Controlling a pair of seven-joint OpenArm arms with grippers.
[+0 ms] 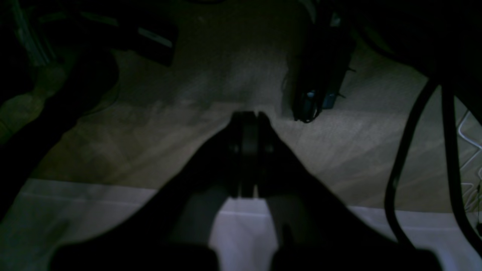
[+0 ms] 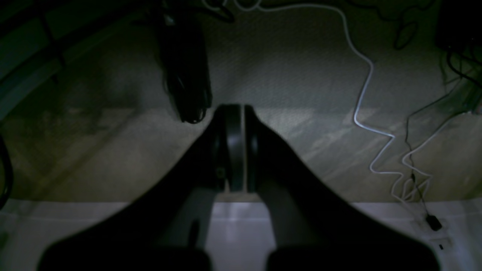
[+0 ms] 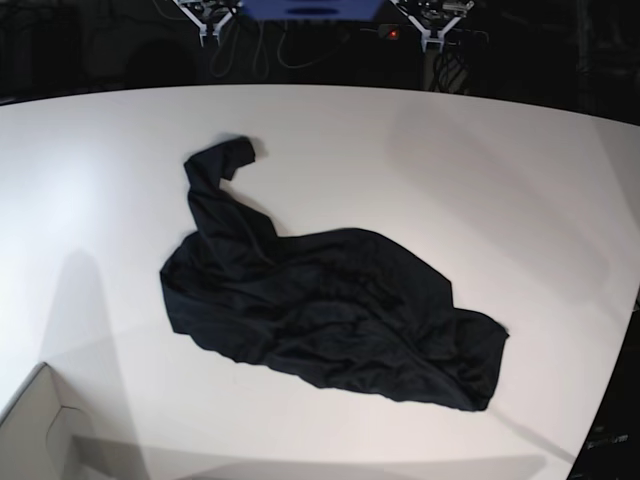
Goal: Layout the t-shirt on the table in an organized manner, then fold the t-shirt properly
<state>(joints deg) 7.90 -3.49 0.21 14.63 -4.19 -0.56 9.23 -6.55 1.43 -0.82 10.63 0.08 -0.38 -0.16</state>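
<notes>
The black t-shirt (image 3: 320, 310) lies crumpled and wrinkled near the middle of the white table (image 3: 450, 160), with one narrow part trailing up toward the far left. My left gripper just shows at the top of the base view. In the left wrist view my left gripper (image 1: 251, 114) is shut with nothing between its fingers, hanging over the table edge (image 1: 75, 203) above the floor. My right gripper (image 2: 243, 109) is likewise shut and empty, past the table edge (image 2: 75, 222). The shirt appears in neither wrist view.
A pale cardboard box corner (image 3: 35, 430) sits at the table's near left. The arm mounts (image 3: 425, 22) stand at the far edge. On the carpet below lie a white cable (image 2: 363, 94), black cables (image 1: 403, 158) and dark posts (image 1: 320, 75) (image 2: 186, 75).
</notes>
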